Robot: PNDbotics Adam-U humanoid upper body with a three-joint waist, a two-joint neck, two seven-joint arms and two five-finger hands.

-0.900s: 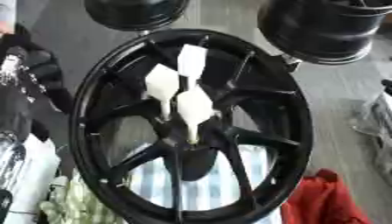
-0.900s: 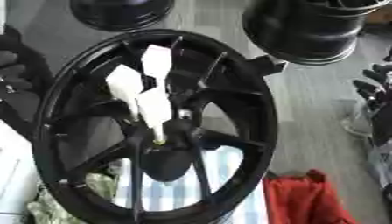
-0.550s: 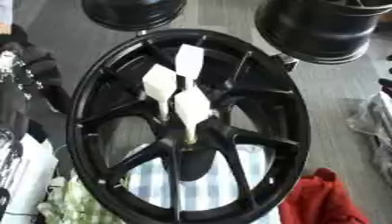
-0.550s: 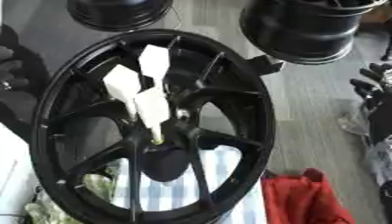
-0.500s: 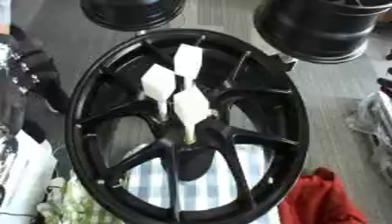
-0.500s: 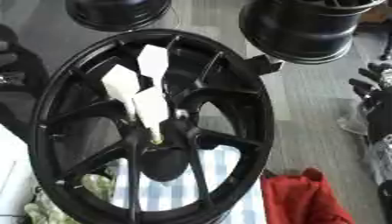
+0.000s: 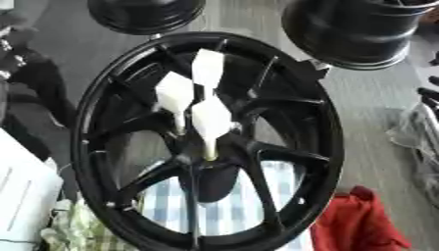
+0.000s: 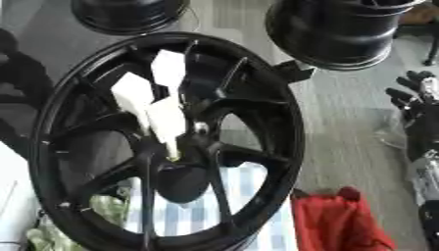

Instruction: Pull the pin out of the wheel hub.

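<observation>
Only my left hand has moved: three pins (image 7: 211, 119) stay in the hub (image 7: 206, 157), my right hand (image 8: 420, 105) waits aside, fingers open, holding nothing.

A big black wheel hub (image 7: 129, 166) stands in the middle of the frame, three white pins (image 7: 210, 120) sticking from its centre. Two more black rims (image 7: 360, 29) sit along the top; a red cloth (image 7: 356, 220) lies lower right.
</observation>
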